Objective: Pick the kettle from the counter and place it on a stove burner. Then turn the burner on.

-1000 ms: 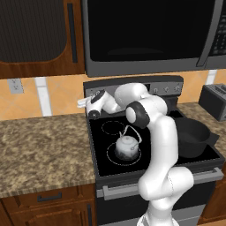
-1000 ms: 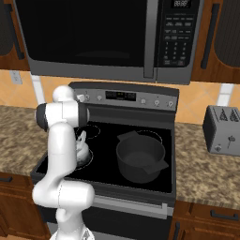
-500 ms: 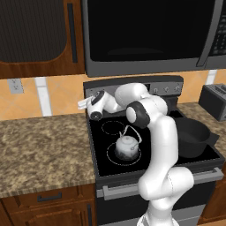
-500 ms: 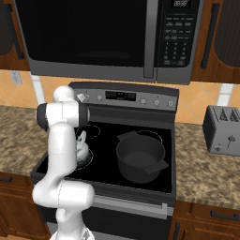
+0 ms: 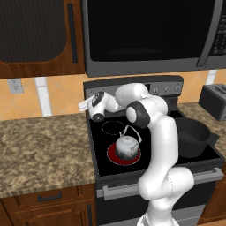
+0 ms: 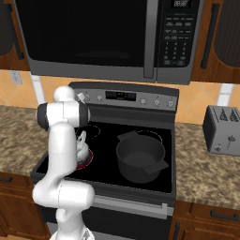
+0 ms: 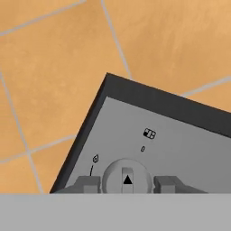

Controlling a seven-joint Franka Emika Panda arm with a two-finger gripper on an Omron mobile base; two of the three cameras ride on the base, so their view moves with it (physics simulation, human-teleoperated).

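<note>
Reaching toward the upper left corner of the stove's back panel (image 5: pixel 132 83), the gripper (image 5: pixel 86 103) sits left of center in the left base view, just above the rear edge of the black glass. In the hand view its two fingertips (image 7: pixel 88 184) stand on either side of a round grey knob (image 7: pixel 126 177) low in the frame, partly closed around it and very near its sides; I cannot tell whether they press on it. The counter (image 5: pixel 39 145) fills the left of the left base view. Near the middle of that view the kettle (image 5: pixel 127 145) stands upright on the stove burner (image 5: pixel 111 154), which glows red around its base. In the right base view the kettle (image 6: pixel 82 146) peeks out beside the white arm at left. Farther right, a large black pot (image 6: pixel 140 157) rests on the glass, and a toaster (image 6: pixel 223 129) stands at the right edge.
</note>
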